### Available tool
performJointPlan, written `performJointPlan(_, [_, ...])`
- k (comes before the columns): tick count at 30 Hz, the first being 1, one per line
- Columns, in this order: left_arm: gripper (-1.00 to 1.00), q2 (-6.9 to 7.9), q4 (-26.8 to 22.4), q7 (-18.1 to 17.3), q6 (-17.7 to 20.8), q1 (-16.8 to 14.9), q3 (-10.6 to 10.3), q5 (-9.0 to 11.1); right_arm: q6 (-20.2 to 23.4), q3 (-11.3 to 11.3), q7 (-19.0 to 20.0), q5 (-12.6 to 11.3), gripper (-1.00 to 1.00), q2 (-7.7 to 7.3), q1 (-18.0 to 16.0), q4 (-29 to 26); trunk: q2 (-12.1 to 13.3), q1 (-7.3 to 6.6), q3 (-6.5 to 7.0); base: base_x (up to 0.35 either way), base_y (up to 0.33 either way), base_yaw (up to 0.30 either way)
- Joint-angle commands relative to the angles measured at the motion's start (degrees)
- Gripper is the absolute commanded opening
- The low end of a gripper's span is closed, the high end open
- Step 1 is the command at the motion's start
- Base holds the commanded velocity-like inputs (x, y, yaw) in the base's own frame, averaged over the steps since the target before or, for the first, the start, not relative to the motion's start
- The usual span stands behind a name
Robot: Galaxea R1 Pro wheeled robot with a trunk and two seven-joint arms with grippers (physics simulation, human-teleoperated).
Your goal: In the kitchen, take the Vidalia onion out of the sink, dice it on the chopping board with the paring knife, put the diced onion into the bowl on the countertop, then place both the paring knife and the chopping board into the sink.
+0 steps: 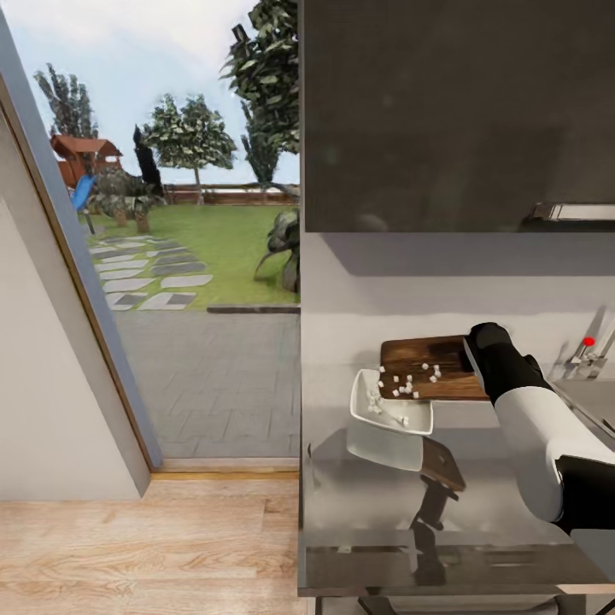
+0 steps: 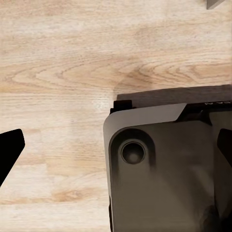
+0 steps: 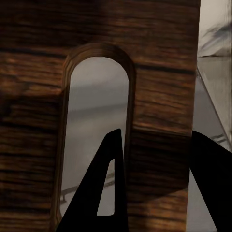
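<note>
countertop (image 1: 478,521) in front of me, sink (image 1: 598,401) at its far right edge with the red-knob tap. chopping board (image 1: 427,367) is lifted off the slab and tilted toward the bowl (image 1: 389,414), its low edge over the bowl rim. my right gripper (image 3: 154,179) is clamped on the board's end: one finger through the handle slot, the other outside the edge. diced onion (image 1: 408,382): most cubes sit on the board near the low edge, a few already in the bowl.

status, my read: onion out and diced, transfer partly done. left: rest of the dice, then board and knife into sink.

left gripper (image 2: 116,154) points at the wood floor, fingers apart, holding nothing.
</note>
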Motion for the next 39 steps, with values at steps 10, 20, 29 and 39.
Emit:
performJointPlan(10, [1.00,-0.03,0.2,0.0,-0.4,-0.1,-0.5,0.6,0.0,0.0,-1.9,-0.8,-1.00,0.06,0.0,0.0,-0.1,0.01,-0.08,0.000,0.000,0.000])
performJointPlan(20, [1.00,-0.03,0.2,0.0,-0.4,-0.1,-0.5,0.6,0.0,-0.1,-2.0,-0.8,-1.00,0.06,0.0,0.0,-0.1,0.01,-0.08,0.000,0.000,0.000])
performJointPlan(29, [1.00,-0.03,0.2,-0.1,-0.4,-0.1,-0.5,0.6,0.0,0.0,-2.0,-0.8,-1.00,0.06,0.0,0.0,-0.1,0.01,-0.08,0.077,0.068,0.000])
performJointPlan(39, [1.00,-0.03,0.2,-0.1,-0.4,-0.1,-0.5,0.6,-0.1,0.0,-2.7,-0.7,-1.00,0.06,0.0,0.0,-0.1,0.01,-0.08,0.012,0.010,0.000])
